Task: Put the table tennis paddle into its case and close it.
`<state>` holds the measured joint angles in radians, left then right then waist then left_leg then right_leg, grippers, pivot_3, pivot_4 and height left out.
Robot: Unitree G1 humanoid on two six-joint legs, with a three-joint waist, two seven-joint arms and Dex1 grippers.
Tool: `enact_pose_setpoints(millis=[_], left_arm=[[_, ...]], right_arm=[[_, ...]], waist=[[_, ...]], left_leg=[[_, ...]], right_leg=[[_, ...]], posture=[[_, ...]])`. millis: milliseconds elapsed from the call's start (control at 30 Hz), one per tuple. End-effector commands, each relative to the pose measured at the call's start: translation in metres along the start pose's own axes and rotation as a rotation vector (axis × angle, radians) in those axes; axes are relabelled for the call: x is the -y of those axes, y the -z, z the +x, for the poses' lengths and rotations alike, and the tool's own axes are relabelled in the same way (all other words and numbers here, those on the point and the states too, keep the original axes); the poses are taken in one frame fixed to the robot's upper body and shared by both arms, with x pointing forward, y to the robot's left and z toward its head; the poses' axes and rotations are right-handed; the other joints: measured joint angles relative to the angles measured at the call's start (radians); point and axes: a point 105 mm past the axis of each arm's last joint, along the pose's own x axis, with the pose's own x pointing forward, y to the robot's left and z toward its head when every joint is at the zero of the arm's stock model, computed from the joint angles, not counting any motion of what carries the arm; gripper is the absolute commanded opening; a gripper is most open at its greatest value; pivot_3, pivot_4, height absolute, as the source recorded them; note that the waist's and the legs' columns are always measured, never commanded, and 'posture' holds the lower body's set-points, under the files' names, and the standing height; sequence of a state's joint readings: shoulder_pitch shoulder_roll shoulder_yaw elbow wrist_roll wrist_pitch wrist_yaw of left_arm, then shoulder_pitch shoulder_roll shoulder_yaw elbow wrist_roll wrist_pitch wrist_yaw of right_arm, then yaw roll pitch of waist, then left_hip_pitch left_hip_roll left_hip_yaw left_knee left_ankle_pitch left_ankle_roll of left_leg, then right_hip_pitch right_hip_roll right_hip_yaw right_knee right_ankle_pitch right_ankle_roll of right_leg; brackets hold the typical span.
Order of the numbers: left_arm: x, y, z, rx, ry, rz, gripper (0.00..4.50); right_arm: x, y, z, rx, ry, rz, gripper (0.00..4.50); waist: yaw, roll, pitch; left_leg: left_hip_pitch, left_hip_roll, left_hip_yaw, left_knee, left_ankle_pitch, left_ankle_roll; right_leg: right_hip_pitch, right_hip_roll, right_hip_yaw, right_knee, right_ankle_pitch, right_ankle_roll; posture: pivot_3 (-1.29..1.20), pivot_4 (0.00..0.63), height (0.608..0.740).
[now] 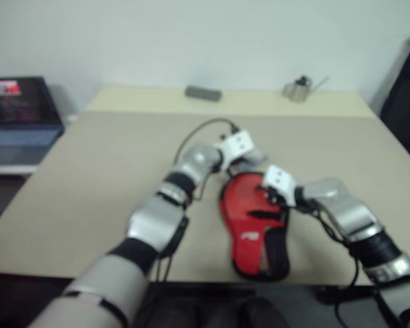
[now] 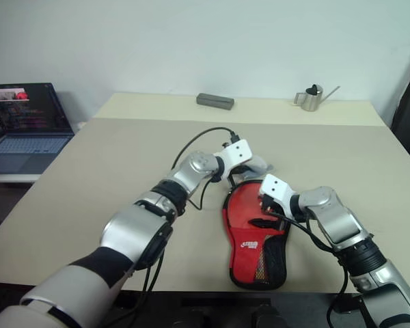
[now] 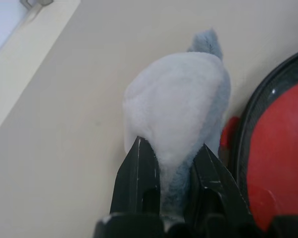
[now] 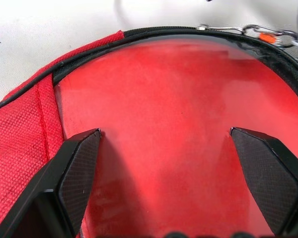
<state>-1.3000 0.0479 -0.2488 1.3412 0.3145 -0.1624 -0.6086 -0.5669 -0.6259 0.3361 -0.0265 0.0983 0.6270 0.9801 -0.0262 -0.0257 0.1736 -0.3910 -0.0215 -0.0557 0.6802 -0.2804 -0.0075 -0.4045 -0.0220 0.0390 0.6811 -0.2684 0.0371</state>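
Starting at the left, an open laptop (image 2: 27, 130) sits off the beige table (image 2: 89, 178), well apart from the work. The left gripper (image 3: 171, 148) reaches over the table's middle with its black fingers clamped on a pale grey fluffy thing (image 3: 176, 99), which is soft, rounded and plush-like. This lies just beside the far, round end of the case (image 2: 249, 249).

The case lies with its long axis running from that far round end back toward the robot, the narrow handle end nearest the table's front edge. Its outside is red woven fabric with a small white mark and black trim, and black mesh lining shows at the handle end, so it is not yet shut. The table tennis paddle (image 4: 179, 89) lies inside it, its red face showing through the case's glossy clear window, ringed by the black zip track. Metal zip pulls (image 4: 248, 30) rest at the round end.

The right gripper (image 4: 165, 133) comes in from the right, angled down over the paddle face. Its textured black fingers are spread wide, holding nothing. I cannot tell whether they touch the window.

Closing probably turns on those pulls. They lie at the far end, beyond the right gripper and close to the left one, which is occupied.
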Motion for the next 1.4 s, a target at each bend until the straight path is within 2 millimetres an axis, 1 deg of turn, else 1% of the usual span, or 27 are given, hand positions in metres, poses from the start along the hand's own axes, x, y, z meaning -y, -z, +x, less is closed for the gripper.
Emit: enact_pose_setpoints(millis=[33, 267, 467, 667, 867, 967, 1133, 1267, 1400], left_arm=[[-0.012, -0.037, 0.002, 0.084, -0.055, 0.077, 0.28], [-0.022, -0.044, 0.001, 0.075, -0.123, 0.094, 0.27], [-0.025, -0.057, 0.004, 0.092, -0.175, 0.095, 0.27], [-0.021, -0.068, 0.008, 0.108, -0.190, 0.109, 0.27], [-0.015, -0.080, 0.013, 0.130, -0.193, 0.102, 0.27], [-0.010, -0.090, 0.016, 0.155, -0.190, 0.091, 0.27], [-0.004, -0.097, 0.019, 0.168, -0.177, 0.094, 0.27], [-0.002, -0.099, 0.021, 0.173, -0.175, 0.076, 0.27], [0.006, -0.094, 0.023, 0.162, -0.106, 0.041, 0.27]], right_arm=[[-0.010, 0.026, 0.006, -0.103, -0.023, 0.045, 4.50], [-0.014, 0.026, 0.005, -0.104, -0.023, 0.052, 4.50], [-0.016, 0.025, 0.006, -0.104, -0.025, 0.055, 4.50], [-0.019, 0.024, 0.005, -0.105, -0.026, 0.060, 4.50], [-0.025, 0.028, 0.004, -0.113, -0.026, 0.069, 4.50], [-0.026, 0.028, 0.003, -0.117, -0.021, 0.073, 4.50], [-0.026, 0.029, 0.002, -0.119, -0.012, 0.077, 4.50], [-0.027, 0.028, 0.002, -0.116, -0.010, 0.081, 4.50], [-0.027, 0.028, 0.003, -0.115, -0.011, 0.082, 4.50]], waist=[[0.000, 0.000, 0.000], [0.000, 0.000, 0.000], [0.000, 0.000, 0.000], [0.000, 0.000, 0.000], [0.001, 0.000, 0.000], [0.002, 0.000, 0.000], [0.003, 0.000, 0.000], [0.002, 0.000, 0.000], [0.002, 0.000, 0.000]], left_leg=[[0.000, 0.000, 0.000, 0.000, 0.000, 0.000], [0.000, 0.000, 0.000, 0.000, 0.000, 0.000], [-0.001, 0.000, 0.000, 0.000, 0.000, 0.000], [-0.001, -0.001, 0.000, -0.001, 0.000, 0.000], [-0.001, -0.001, 0.000, -0.001, 0.000, 0.000], [-0.002, -0.002, 0.000, -0.001, 0.000, 0.000], [-0.002, -0.002, 0.000, -0.001, 0.000, 0.000], [-0.002, -0.002, 0.000, -0.001, 0.000, 0.000], [-0.002, -0.002, 0.000, -0.001, 0.000, 0.000]], right_leg=[[0.000, 0.000, 0.000, 0.000, 0.000, 0.000], [0.000, 0.000, 0.000, 0.000, 0.000, 0.000], [0.000, 0.000, 0.000, -0.001, 0.000, 0.001], [0.000, 0.000, 0.000, -0.001, -0.001, 0.001], [-0.001, -0.001, 0.000, -0.001, -0.001, 0.002], [-0.001, -0.001, 0.000, -0.001, -0.002, 0.003], [-0.001, -0.001, 0.000, -0.001, -0.002, 0.003], [-0.001, -0.001, 0.000, -0.001, -0.002, 0.003], [-0.001, -0.001, 0.000, -0.001, -0.002, 0.003]], posture=[[0.00, 0.150, 0.740], [0.00, 0.150, 0.740], [0.00, 0.150, 0.740], [0.00, 0.150, 0.740], [0.00, 0.150, 0.740], [0.00, 0.150, 0.740], [0.00, 0.150, 0.740], [0.00, 0.150, 0.740], [0.00, 0.150, 0.740]])
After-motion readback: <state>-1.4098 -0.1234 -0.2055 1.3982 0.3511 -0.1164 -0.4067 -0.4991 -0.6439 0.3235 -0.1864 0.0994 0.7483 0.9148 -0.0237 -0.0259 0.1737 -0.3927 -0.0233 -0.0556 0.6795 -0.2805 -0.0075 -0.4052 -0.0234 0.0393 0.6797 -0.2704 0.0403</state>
